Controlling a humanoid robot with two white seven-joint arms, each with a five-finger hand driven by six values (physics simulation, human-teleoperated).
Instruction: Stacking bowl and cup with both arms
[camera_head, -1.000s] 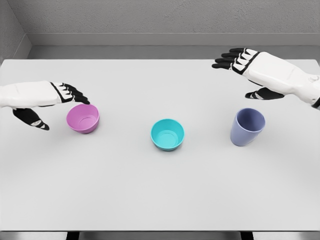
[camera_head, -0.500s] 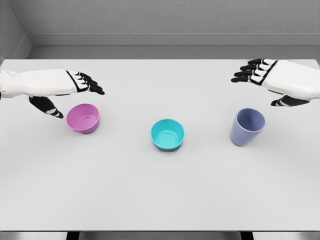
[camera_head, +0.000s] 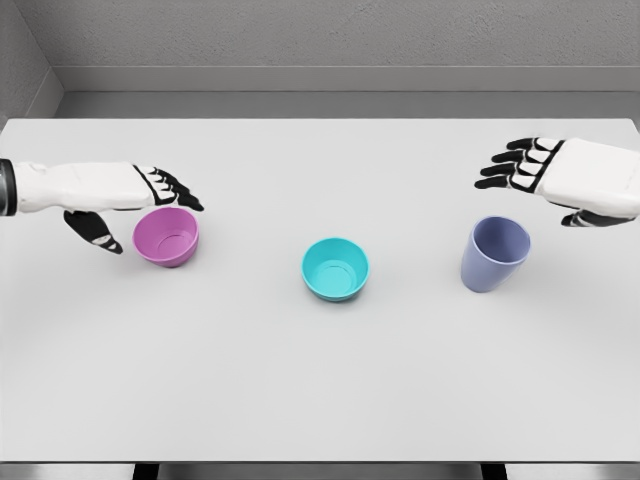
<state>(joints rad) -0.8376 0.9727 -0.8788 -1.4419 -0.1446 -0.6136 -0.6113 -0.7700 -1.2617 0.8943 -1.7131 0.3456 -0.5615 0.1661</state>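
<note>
Since the frame 0.5 s ago, both hands have dropped lower in the head view: the left hand (camera_head: 118, 193) has come down toward the pink bowl (camera_head: 167, 236), and the right hand (camera_head: 565, 178) has shifted down and slightly right, above the purple cup (camera_head: 494, 253). Left hand status: the arm enters from the left edge, palm facing down, the 4 black-tipped fingers (camera_head: 175, 188) extended and slightly fanned over the bowl's far rim, the thumb (camera_head: 95, 230) hanging down just left of the bowl. Whether any fingertip touches the rim cannot be told; nothing is grasped. Right hand status: the arm enters from the right edge, fingers (camera_head: 510, 165) extended toward the left and loosely separated, thumb tucked below the palm at the right; the hand holds nothing and stands apart from the cup. Object positions: all 3 vessels stand upright and mouth-up on the white table (camera_head: 320, 380), in a rough row and well apart from one another. The pink bowl is at the left, the teal bowl (camera_head: 335, 268) near the centre, and the purple cup at the right. No vessel is nested in another. Behind the table's far edge, a grey wall (camera_head: 320, 40) runs across the top of the view.
</note>
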